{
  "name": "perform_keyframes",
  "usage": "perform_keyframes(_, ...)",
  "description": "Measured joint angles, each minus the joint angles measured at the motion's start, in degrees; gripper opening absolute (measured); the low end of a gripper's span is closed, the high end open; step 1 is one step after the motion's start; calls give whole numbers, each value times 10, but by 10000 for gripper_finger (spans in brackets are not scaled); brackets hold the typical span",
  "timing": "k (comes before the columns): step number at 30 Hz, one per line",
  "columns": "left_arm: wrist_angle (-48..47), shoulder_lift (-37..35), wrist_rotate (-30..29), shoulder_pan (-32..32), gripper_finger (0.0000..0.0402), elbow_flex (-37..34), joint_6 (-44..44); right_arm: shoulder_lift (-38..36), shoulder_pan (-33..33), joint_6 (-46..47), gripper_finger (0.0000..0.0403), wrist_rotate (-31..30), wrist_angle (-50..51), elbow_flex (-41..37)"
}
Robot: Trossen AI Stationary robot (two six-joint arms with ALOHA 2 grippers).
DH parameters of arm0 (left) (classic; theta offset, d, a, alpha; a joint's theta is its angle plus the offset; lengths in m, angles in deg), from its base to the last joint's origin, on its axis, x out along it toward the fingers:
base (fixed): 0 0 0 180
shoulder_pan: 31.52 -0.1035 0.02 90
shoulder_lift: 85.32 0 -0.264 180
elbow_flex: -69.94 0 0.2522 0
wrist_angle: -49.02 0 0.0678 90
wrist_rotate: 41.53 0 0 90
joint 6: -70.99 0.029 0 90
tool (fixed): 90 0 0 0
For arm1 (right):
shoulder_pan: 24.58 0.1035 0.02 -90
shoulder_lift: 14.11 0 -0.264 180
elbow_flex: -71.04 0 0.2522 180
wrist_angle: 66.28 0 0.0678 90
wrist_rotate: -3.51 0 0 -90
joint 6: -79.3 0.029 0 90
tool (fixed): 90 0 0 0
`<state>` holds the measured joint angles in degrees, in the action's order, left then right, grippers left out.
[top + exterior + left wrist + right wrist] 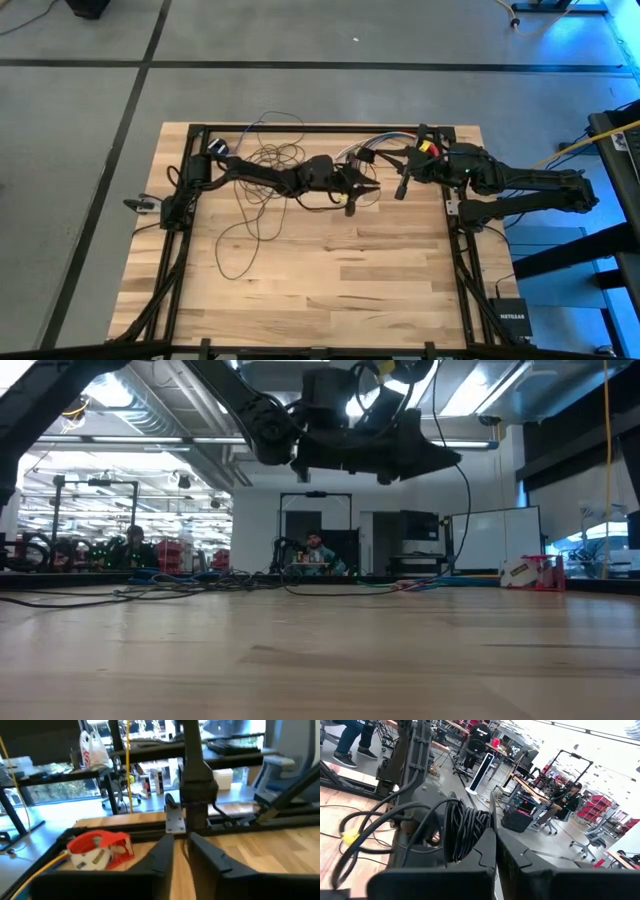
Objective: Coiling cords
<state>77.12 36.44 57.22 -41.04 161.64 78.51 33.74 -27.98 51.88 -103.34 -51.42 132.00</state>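
Cords (262, 185) lie in loose dark loops on the wooden counter (330, 280), spread over its far-left part, with one long loop trailing toward the near side. Part of the tangle passes under the left arm, which reaches from the far-left corner across to the middle of the counter. The left pincer (362, 187) sits there near the far edge, raised above the wood. In the left wrist view its fingers (161, 856) stand a narrow gap apart; whether a strand runs between them cannot be told.

The right arm comes in from the right side, and the right pincer (401, 185) hangs close to the left one, just to its right. Its fingers (485, 847) are pressed together with nothing between them. A bundle of coloured wires (372, 150) lies at the far edge between the two arms, beside a red tape holder (100, 850). A yellow cable (580, 148) runs off past the right edge. People sit at desks in the room behind.
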Motion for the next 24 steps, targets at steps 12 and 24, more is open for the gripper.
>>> perform_keyframes(12,2,3,-44,-20,5,0,23,3,0,0,5,42,-22,0)
perform_keyframes(24,69,3,3,-6,2,3,6,68,0,-46,5,19,-90,0)
